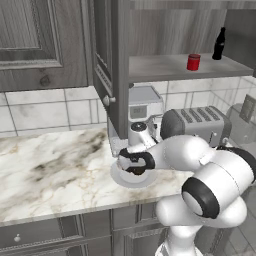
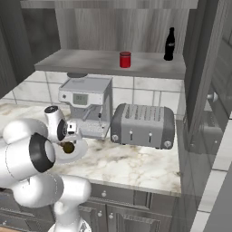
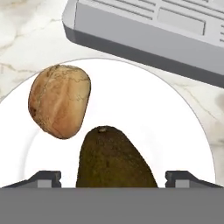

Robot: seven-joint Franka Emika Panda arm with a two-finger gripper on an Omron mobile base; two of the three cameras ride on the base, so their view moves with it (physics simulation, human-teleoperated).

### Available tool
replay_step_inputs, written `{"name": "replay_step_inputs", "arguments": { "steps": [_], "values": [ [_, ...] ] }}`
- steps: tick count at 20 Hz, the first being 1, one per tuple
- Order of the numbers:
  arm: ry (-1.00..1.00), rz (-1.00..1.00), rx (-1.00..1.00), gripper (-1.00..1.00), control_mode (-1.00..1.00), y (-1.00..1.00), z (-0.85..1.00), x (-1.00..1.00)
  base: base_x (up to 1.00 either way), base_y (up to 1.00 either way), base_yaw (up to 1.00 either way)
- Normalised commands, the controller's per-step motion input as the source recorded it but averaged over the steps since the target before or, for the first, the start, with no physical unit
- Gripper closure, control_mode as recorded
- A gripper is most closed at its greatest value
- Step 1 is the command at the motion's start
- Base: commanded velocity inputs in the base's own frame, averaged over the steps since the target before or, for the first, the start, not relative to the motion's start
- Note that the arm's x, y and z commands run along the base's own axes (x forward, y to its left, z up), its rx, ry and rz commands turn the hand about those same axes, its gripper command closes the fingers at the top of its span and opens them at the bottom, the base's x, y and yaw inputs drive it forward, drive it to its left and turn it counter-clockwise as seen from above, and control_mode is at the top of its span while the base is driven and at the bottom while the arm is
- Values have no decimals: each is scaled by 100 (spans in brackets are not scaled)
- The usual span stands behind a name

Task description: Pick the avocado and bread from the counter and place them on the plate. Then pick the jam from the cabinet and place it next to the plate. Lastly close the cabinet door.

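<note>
Marble counter (image 1: 55, 170) runs under the dark cabinet (image 1: 30, 45), whose door (image 1: 112, 65) stands swung open toward the room. On the grey shelf (image 2: 108, 63) inside sits the jam (image 2: 125, 59), with a black bottle (image 2: 169, 44) well to its right, nearer the back wall. Below the shelf a coffee machine (image 2: 87, 106) stands beside a toaster (image 2: 142, 125).

Down on the counter, the plate (image 3: 175, 131) lies just in front of the coffee machine. From the hand view both foods are on it: the bread (image 3: 59, 100) toward one side, and the avocado (image 3: 114, 159) just beside it, close enough that I can't tell whether they touch. The gripper (image 3: 113, 177) hangs right over the plate with its jaws spread wide; the avocado lies between the two tips (image 3: 47, 178), and each tip stands clear of its sides. From the base views the arm's white bulk reaches low over the plate (image 1: 131, 181), covering part of it.
</note>
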Motion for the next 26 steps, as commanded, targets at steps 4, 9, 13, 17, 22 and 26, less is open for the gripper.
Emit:
{"name": "replay_step_inputs", "arguments": {
  "steps": [4, 9, 13, 17, 22, 26],
  "values": [
    [0, -4, 0, -100, -100, 0, 53, 0, 0, 0, 0],
    [-2, -4, 5, -100, -100, -2, 77, -27, 0, 0, 0],
    [-16, -4, 11, -100, -100, -23, 81, -81, 0, 0, 0],
    [-25, -5, 9, -100, -100, -26, 79, -87, 0, 0, 0],
    [-29, -4, 9, -100, -100, -26, 83, -74, 0, 0, 0],
    [-28, -3, 12, -100, -100, -34, 77, -59, 0, 0, 0]
  ]
}}
